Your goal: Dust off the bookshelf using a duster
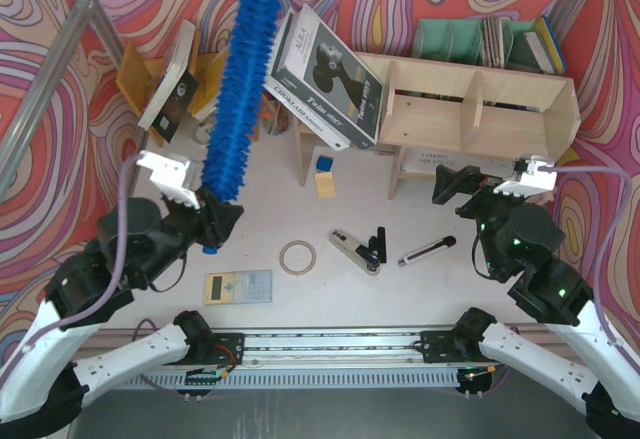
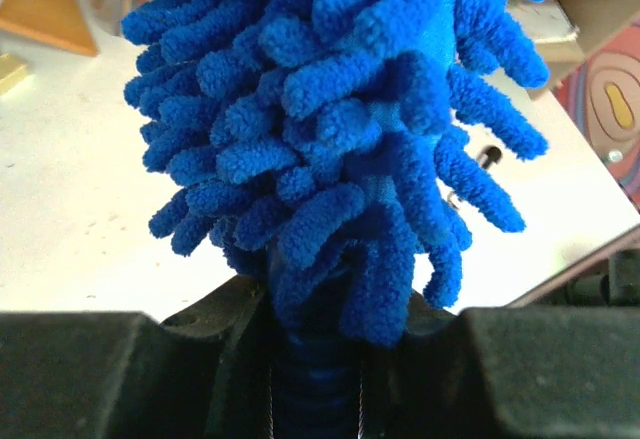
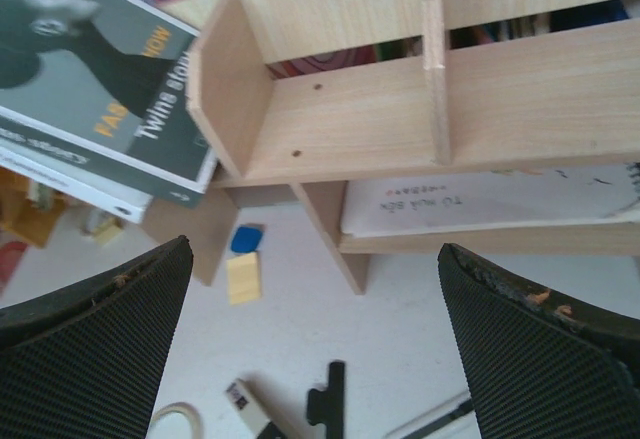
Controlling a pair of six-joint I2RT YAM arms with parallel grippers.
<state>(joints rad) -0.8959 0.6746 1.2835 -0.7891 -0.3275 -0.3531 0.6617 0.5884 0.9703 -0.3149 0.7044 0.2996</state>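
Observation:
The bright-blue fluffy duster [image 1: 240, 89] stands nearly upright and leans toward the far wall, left of the leaning books. My left gripper [image 1: 213, 227] is shut on its ribbed blue handle, which shows between the jaws in the left wrist view [image 2: 315, 389]; the fluffy head [image 2: 330, 109] fills most of that view. The pale plywood bookshelf [image 1: 480, 109] stands at the far right, and the duster is apart from it. My right gripper [image 1: 452, 185] is open and empty, in front of the shelf's lower tier. In the right wrist view [image 3: 315, 339] the shelf [image 3: 350, 119] shows between its fingers.
Large books [image 1: 325, 79] lean on the shelf's left end. An orange-brown rack [image 1: 150, 74] stands far left, a green file holder [image 1: 465, 39] behind the shelf. On the table lie a tape ring [image 1: 297, 257], calculator [image 1: 238, 286], utility knife [image 1: 355, 252], pen [image 1: 427, 250] and small blocks [image 1: 325, 177].

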